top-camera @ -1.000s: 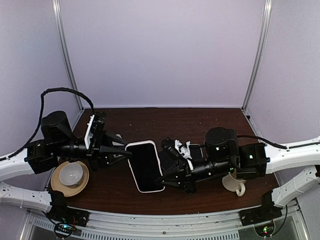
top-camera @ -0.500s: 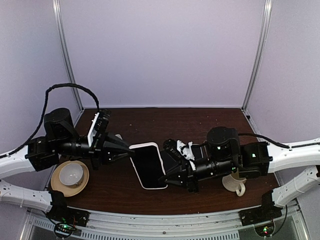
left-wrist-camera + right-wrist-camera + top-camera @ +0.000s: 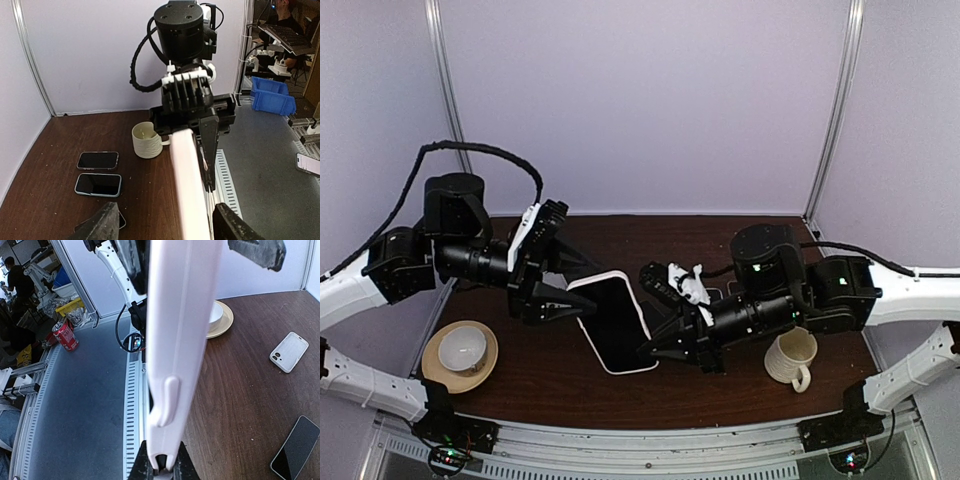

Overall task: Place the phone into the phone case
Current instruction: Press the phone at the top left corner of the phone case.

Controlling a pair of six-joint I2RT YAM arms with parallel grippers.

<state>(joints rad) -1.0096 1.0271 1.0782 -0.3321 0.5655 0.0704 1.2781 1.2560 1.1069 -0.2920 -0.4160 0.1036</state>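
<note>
The left gripper [image 3: 582, 290] has just let go: half a second ago its jaws were drawn together against the end of the phone case [image 3: 182, 315] nearest it, and now its fingers [image 3: 102, 226] stand well apart, one on either side of that end with a gap showing on both sides and nothing held. Straight out ahead of it the case runs edge-on between the two arms, raised off the table [image 3: 720, 250] and tilted, with the dark screen of the phone [image 3: 617, 322] framed inside its white rim. At the case's far end from the left gripper, the right gripper [image 3: 160, 467] is clamped tight on the narrow edge and carries the whole weight. That reads as a press finished rather than a grasp lost: the phone looks seated in the case, though whether every corner has snapped home cannot be told from here. If so, the task is near its end, and the left arm likely need only back away or press once more. Beyond and below the right gripper stands a ribbed mug [image 3: 790, 357]. Below the left gripper sits a cup [image 3: 461, 348] on a saucer [image 3: 485, 372]. Off to its left ahead lie two spare phones [image 3: 97, 160], flat on the wood.
</note>
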